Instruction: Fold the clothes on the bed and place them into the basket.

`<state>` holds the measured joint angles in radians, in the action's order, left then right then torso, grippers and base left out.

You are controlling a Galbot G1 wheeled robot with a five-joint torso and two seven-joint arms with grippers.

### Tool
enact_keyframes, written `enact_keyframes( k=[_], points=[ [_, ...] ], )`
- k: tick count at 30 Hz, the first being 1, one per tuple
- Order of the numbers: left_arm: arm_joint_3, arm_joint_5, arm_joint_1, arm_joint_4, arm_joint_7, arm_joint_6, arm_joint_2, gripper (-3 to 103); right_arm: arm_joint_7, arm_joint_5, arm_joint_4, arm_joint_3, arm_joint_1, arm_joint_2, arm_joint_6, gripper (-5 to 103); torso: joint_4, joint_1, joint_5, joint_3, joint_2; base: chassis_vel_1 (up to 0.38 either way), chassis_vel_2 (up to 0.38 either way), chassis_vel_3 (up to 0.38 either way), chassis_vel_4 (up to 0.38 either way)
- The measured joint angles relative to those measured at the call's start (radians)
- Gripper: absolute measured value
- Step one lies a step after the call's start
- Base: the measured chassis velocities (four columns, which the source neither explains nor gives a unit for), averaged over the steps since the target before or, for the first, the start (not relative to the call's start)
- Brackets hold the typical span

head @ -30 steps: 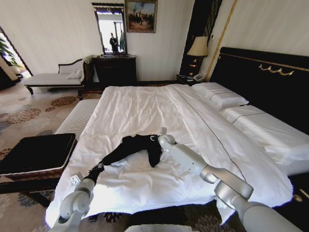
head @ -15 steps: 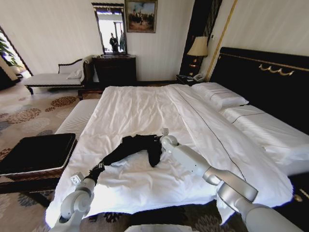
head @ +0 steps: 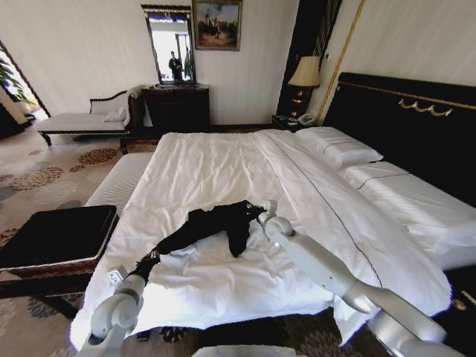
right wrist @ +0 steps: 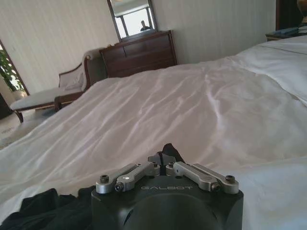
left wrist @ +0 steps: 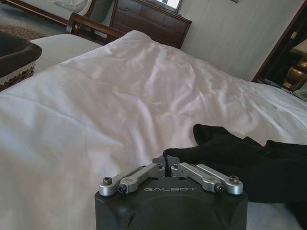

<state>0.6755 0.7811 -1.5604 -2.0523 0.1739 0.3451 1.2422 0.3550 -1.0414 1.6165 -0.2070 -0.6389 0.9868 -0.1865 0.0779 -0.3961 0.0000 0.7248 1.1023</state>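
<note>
Black T-shirt (head: pixel 212 225) seemingly pinched by both grippers

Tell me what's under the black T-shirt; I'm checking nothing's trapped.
White bedding of the bed lies around the T-shirt; whatever sits beneath the shirt is covered. Both claws pinch its ends.

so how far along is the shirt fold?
Early. Both grippers have hold of the black T-shirt on the bed: left gripper shut on one end, right gripper on the other, cloth pinched in the jaws in both wrist views. Shirt is crumpled, no fold made. Basket has no shirt in it.
</note>
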Motion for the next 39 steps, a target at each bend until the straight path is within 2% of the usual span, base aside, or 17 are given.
enact_keyframes(
  k=[3,5,10,17,22,23,26,27,29,30,32,33,35,36,38,39],
  points=[
    [-0.004,0.000,-0.002,-0.001,0.000,0.000,0.001,0,-0.008,0.025,0.077,0.039,-0.086,-0.017,0.025,1,-0.0002,0.000,0.0001,0.000,0.000,0.000,0.000,0.000,0.000],
    [-0.012,-0.005,-0.003,-0.002,-0.001,0.000,0.003,0,-0.028,0.065,0.142,0.084,-0.207,-0.019,0.062,1,0.0002,0.000,0.0002,0.000,0.000,0.000,0.000,0.000,0.000],
    [-0.034,-0.014,-0.005,-0.002,-0.002,0.000,0.004,0,-0.045,0.153,0.172,0.139,-0.364,0.018,0.104,1,0.0000,0.000,0.0002,0.000,0.000,0.000,0.000,0.000,0.000],
    [-0.048,-0.018,-0.009,-0.009,-0.002,0.002,0.005,0,-0.037,0.239,0.126,0.164,-0.450,0.077,0.121,1,-0.0001,0.000,0.0001,0.000,0.000,0.000,0.000,0.000,0.000],
    [-0.042,-0.018,-0.016,-0.017,-0.002,0.002,0.001,0,-0.001,0.251,0.134,0.178,-0.465,0.065,0.107,0,-0.0001,0.000,0.0001,0.000,0.000,0.000,0.000,0.000,0.000],
    [-0.037,-0.019,-0.019,-0.017,-0.002,0.002,0.000,0,0.006,0.242,0.158,0.190,-0.468,0.053,0.102,11,0.0000,0.000,0.0000,0.000,0.000,0.000,0.000,0.000,0.000],
    [-0.030,-0.021,-0.024,-0.016,-0.003,0.002,-0.003,0,0.021,0.208,0.189,0.206,-0.463,0.036,0.093,11,0.0001,0.000,0.0000,0.000,0.000,0.000,0.000,0.000,0.000],
    [-0.028,-0.023,-0.027,-0.014,-0.003,0.002,-0.004,0,0.030,0.186,0.199,0.211,-0.453,0.028,0.086,21,0.0001,0.000,0.0000,0.000,0.000,0.000,0.000,0.000,0.000],
    [-0.026,-0.032,-0.029,-0.007,-0.004,0.003,-0.004,0,0.044,0.138,0.208,0.213,-0.423,0.016,0.073,21,-0.0001,0.000,-0.0002,0.000,0.000,0.000,0.000,0.000,0.000],
    [-0.025,-0.040,-0.029,-0.002,-0.005,0.002,-0.002,0,0.056,0.097,0.207,0.207,-0.391,0.004,0.057,32,0.0000,0.000,-0.0001,0.000,0.000,0.000,0.000,0.000,0.000],
    [-0.025,-0.042,-0.029,0.001,-0.005,0.002,-0.001,0,0.058,0.084,0.204,0.202,-0.379,0.000,0.050,32,-0.0001,0.000,-0.0001,0.000,0.000,0.000,0.000,0.000,0.000],
    [-0.024,-0.048,-0.027,0.005,-0.005,0.002,0.002,0,0.060,0.049,0.191,0.186,-0.347,-0.011,0.027,43,-0.0002,0.000,-0.0003,0.000,0.000,0.000,0.000,0.000,0.000],
    [-0.023,-0.051,-0.025,0.008,-0.005,0.000,0.003,0,0.060,0.029,0.179,0.174,-0.328,-0.016,0.014,43,-0.0001,0.000,-0.0001,0.000,0.000,0.000,0.000,0.000,0.000],
    [-0.021,-0.057,-0.022,0.013,-0.005,-0.001,0.006,0,0.060,-0.012,0.145,0.145,-0.287,-0.024,-0.009,54,0.0000,0.000,0.0000,0.000,0.000,0.000,0.000,0.000,0.000],
    [-0.018,-0.062,-0.019,0.016,-0.005,-0.001,0.009,0,0.060,-0.057,0.102,0.105,-0.237,-0.029,-0.039,54,0.0000,0.000,0.0000,0.000,0.000,0.000,0.000,0.000,0.000],
    [-0.015,-0.064,-0.019,0.017,-0.004,-0.001,0.011,0,0.062,-0.094,0.067,0.073,-0.193,-0.030,-0.068,65,-0.0001,0.000,0.0002,0.000,0.000,0.000,0.000,0.000,0.000]
  ],
)
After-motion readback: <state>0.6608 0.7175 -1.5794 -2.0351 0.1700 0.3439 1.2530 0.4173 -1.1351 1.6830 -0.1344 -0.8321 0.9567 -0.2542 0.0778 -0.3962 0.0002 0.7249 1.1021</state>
